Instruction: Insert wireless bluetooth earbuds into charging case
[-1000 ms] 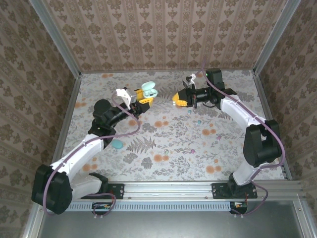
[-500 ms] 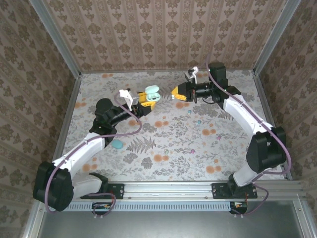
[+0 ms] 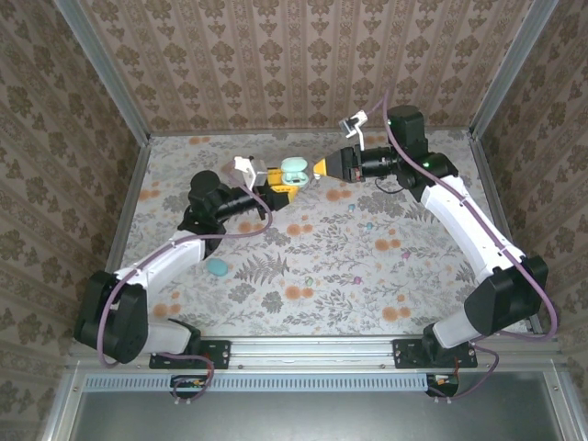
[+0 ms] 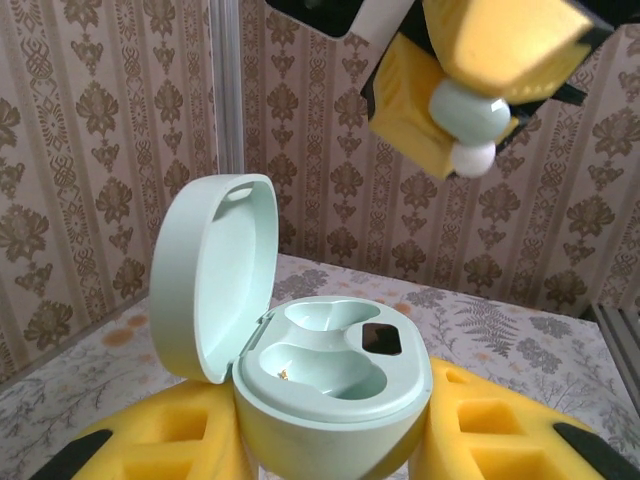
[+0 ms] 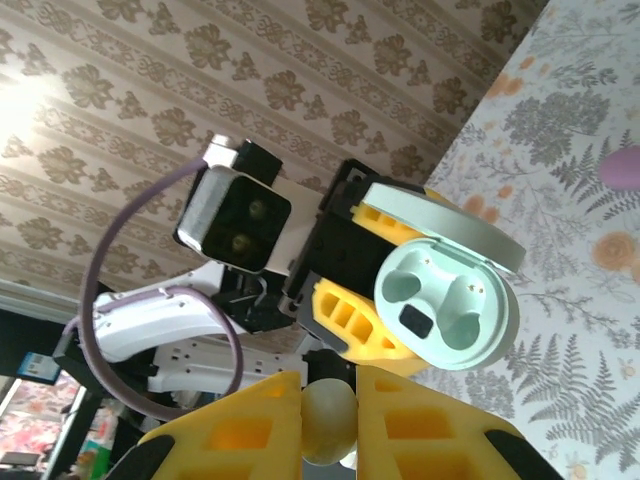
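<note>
- Mint-green charging case (image 3: 294, 170), top external view: the left gripper (image 3: 282, 185) clamps it and holds it raised above the table (image 3: 322, 266), so that its open side is offered to the right gripper (image 3: 319, 168), which points straight at it from just beside. A small mint-green item (image 3: 218, 267) lies on the table near the left arm, well apart from the case. It may be the second earbud, but it is too small to tell.
- Left wrist view: yellow foam fingers (image 4: 190, 440) grip the case by its lower half on both sides, which leaves the hinged lid (image 4: 215, 280) free to stand open. Both wells look empty. The earbud (image 4: 468, 112) hangs above and to the right, apart from the rim, pinched in the right gripper's yellow pads.
- Right wrist view: the right gripper is clenched on the earbud at its very fingertips, so the bud protrudes for seating. The case faces this camera with its wells exposed. Judged step: alignment before insertion, since the bud must be turned to match its well.
</note>
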Robot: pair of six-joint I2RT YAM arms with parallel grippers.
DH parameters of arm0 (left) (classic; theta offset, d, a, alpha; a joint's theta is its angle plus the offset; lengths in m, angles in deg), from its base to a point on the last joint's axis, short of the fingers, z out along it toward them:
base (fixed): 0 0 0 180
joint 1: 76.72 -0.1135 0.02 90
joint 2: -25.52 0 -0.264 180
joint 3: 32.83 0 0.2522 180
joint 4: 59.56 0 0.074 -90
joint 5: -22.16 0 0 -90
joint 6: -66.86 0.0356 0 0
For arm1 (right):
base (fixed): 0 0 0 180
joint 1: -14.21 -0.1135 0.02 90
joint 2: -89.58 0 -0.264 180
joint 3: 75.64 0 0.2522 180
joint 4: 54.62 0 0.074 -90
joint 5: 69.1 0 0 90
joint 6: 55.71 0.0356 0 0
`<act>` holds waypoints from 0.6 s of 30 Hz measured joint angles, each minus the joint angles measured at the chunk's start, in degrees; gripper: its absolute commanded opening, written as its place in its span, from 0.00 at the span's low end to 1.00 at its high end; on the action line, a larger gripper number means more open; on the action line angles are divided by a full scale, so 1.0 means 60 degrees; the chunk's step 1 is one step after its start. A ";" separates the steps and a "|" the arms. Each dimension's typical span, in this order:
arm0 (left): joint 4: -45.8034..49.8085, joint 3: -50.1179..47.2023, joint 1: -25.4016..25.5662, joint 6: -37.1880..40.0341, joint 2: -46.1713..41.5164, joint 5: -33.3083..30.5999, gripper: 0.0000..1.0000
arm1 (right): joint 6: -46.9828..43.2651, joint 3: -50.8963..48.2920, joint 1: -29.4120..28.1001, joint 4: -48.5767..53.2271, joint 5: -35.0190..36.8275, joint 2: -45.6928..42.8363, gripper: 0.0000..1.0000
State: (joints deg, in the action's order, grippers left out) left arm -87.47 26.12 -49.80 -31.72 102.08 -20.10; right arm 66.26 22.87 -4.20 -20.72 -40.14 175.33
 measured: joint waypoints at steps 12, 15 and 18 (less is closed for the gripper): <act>-0.0058 0.0306 0.0095 -0.0080 0.0164 0.0328 0.34 | -0.0816 0.0404 -0.0361 0.0437 0.0936 0.0117 0.17; -0.0058 0.0306 0.0127 -0.0084 0.0164 0.0335 0.34 | -0.0845 0.0444 -0.0444 0.0463 0.1151 0.0160 0.17; -0.0058 0.0306 0.0138 -0.0084 0.0164 0.0335 0.34 | -0.0878 0.0459 -0.0495 0.0477 0.1381 0.0229 0.17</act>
State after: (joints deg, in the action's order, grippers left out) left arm -87.82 27.95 -48.97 -32.22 103.06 -18.09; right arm 60.99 25.63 -7.17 -17.86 -31.85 176.71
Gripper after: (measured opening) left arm 0.347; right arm 0.178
